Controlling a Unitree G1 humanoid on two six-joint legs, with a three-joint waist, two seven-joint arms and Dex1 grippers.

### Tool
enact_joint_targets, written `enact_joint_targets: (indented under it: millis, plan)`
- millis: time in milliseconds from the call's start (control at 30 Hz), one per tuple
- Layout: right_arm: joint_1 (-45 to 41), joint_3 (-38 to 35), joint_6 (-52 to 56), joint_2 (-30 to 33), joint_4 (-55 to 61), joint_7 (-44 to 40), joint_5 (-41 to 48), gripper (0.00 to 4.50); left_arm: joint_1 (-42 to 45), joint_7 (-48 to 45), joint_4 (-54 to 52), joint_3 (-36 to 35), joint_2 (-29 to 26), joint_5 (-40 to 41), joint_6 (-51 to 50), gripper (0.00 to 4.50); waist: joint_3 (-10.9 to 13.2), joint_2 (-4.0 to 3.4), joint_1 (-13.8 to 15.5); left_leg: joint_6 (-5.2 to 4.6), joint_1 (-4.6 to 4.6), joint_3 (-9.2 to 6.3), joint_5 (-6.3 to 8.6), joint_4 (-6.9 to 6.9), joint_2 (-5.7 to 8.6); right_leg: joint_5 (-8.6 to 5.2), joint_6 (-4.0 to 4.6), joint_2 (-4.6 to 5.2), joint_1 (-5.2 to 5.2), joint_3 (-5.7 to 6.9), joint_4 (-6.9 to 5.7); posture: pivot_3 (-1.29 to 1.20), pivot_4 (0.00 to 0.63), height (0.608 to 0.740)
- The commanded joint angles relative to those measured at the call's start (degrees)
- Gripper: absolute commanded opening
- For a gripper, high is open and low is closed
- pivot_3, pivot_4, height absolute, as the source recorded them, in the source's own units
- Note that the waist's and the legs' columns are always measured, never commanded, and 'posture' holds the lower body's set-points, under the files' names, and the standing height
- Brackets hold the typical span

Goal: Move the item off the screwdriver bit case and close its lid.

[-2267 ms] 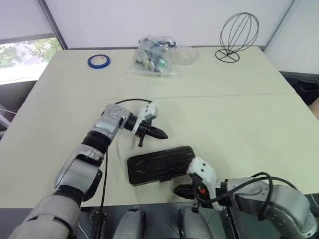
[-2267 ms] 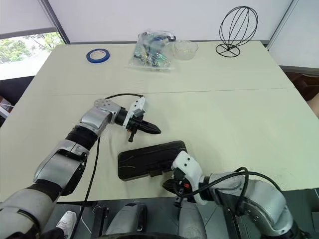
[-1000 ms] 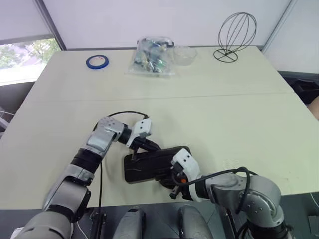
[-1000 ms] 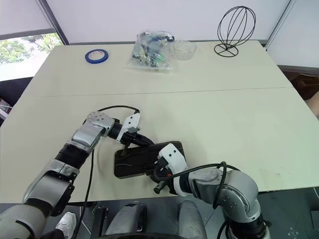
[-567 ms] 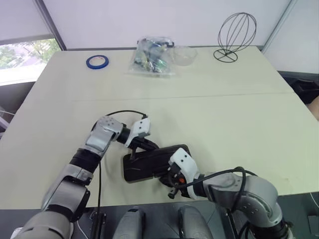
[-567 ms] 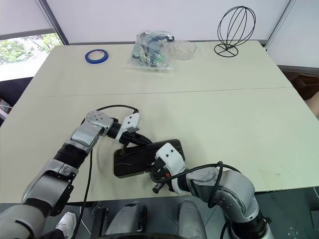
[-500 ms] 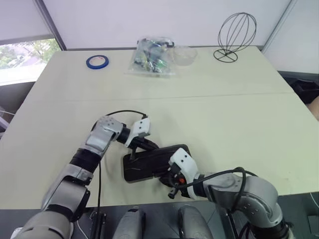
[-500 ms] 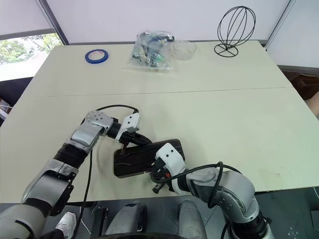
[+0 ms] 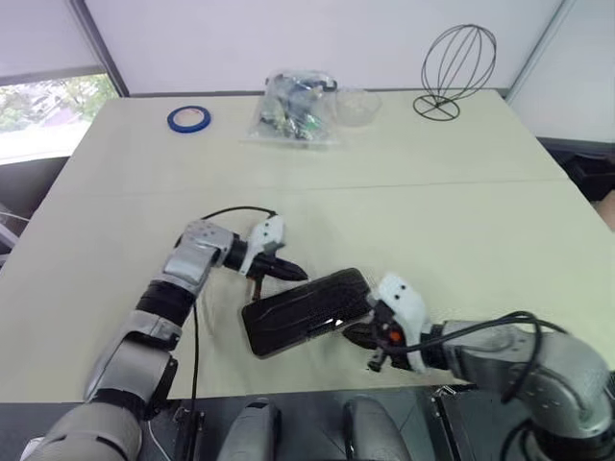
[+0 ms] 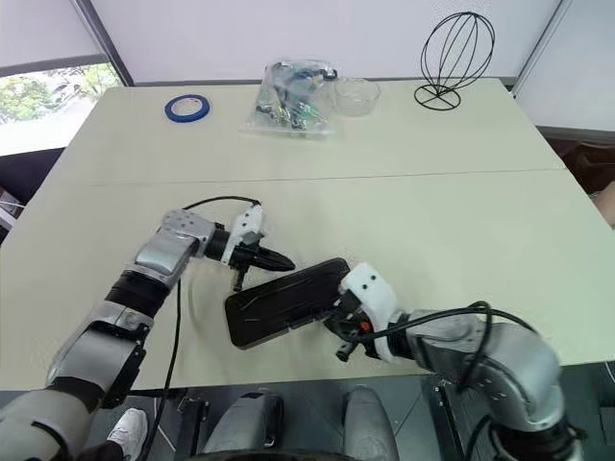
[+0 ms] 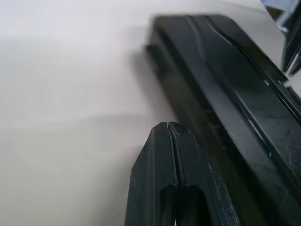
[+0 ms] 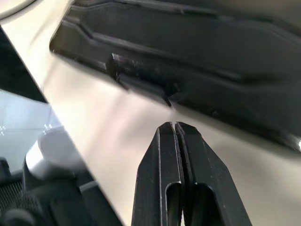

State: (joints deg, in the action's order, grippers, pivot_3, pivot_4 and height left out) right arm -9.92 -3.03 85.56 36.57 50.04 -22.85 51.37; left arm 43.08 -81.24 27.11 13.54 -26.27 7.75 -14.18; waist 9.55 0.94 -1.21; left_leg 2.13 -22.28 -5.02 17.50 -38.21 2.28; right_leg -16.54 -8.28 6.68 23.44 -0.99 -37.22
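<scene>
The screwdriver bit case [image 9: 306, 309] lies slightly askew near the table's front edge. Its dark lid [image 10: 288, 298] is down flat on the tray, and nothing rests on it. Which thing on the table is the item, I cannot tell. My left gripper [image 9: 298, 275] is shut and hovers just past the case's far left corner, apart from it. In the left wrist view the shut fingertips [image 11: 168, 126] sit beside the case's long edge [image 11: 221, 108]. My right gripper [image 9: 354, 334] is shut at the case's near right end. The right wrist view shows the latch tab [image 12: 141, 70] just ahead.
At the far end of the table [image 9: 461, 230] stand a blue tape roll [image 9: 189, 118], a clear plastic bag [image 9: 298, 110] of parts, a clear bowl [image 9: 357, 104] and a black wire stand [image 9: 456, 62]. The table's front edge runs just in front of the case.
My left gripper has drawn back from the case's far left corner. My right gripper has swung to the right, off the near edge by the latch, to the case's right end.
</scene>
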Motion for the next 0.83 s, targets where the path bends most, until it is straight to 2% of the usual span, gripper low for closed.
enact_joint_targets:
  millis: [33,167,367,467,600,833]
  plan:
    - [-0.2,-2.9,-2.0,3.6,3.0,-4.2,4.0,0.05,-0.2,0.7,-4.5,-2.7,-1.5,2.6,-2.1,0.0,0.0,0.0,0.2,0.0,0.0,0.0,0.0,0.0,-0.01,0.0,0.0,0.0,0.0,0.0,0.0,0.0,0.15,0.74]
    - [-5.6,-7.8,-6.6,13.7,-0.1,-11.6,5.1,0.05,-6.1,3.1,-18.2,-8.6,-6.5,8.2,-9.4,0.0,0.0,0.0,-0.1,-0.02,-0.01,0.01,0.01,-0.03,0.01,0.0,0.0,0.05,0.01,-0.15,0.04,0.0,0.15,0.74]
    - [-8.6,-8.5,-12.9,19.9,-4.8,-16.8,3.8,0.05,-15.0,10.1,-34.6,-17.4,-11.2,16.5,-19.3,0.0,0.0,0.0,0.5,-0.02,0.0,-0.02,0.01,-0.01,-0.04,0.0,0.0,0.05,0.0,-0.08,0.03,0.0,0.15,0.74]
    - [-8.9,-7.0,-17.1,22.6,-7.5,-19.4,0.8,0.05,-20.8,13.7,-42.9,-25.0,-14.0,22.0,-23.8,0.0,0.0,0.01,0.5,-0.01,-0.01,-0.02,0.01,-0.02,-0.03,0.0,0.0,0.1,-0.02,-0.13,0.08,0.0,0.15,0.74]
    - [-8.8,-6.5,-21.0,24.8,-9.7,-22.7,-0.8,0.05,-26.8,15.8,-48.1,-30.1,-17.6,25.2,-25.7,0.0,0.0,0.01,0.4,-0.02,0.01,0.0,0.01,0.0,-0.04,0.0,0.0,0.09,-0.01,-0.12,0.09,0.0,0.15,0.74]
    - [-7.9,-8.0,-25.4,29.1,-12.8,-28.1,-2.8,0.05,-33.3,16.6,-50.4,-33.7,-21.4,28.2,-24.4,0.0,0.0,0.0,0.6,-0.01,0.0,0.04,0.01,0.0,-0.04,0.0,0.0,0.1,-0.05,-0.12,0.15,0.0,0.15,0.74]
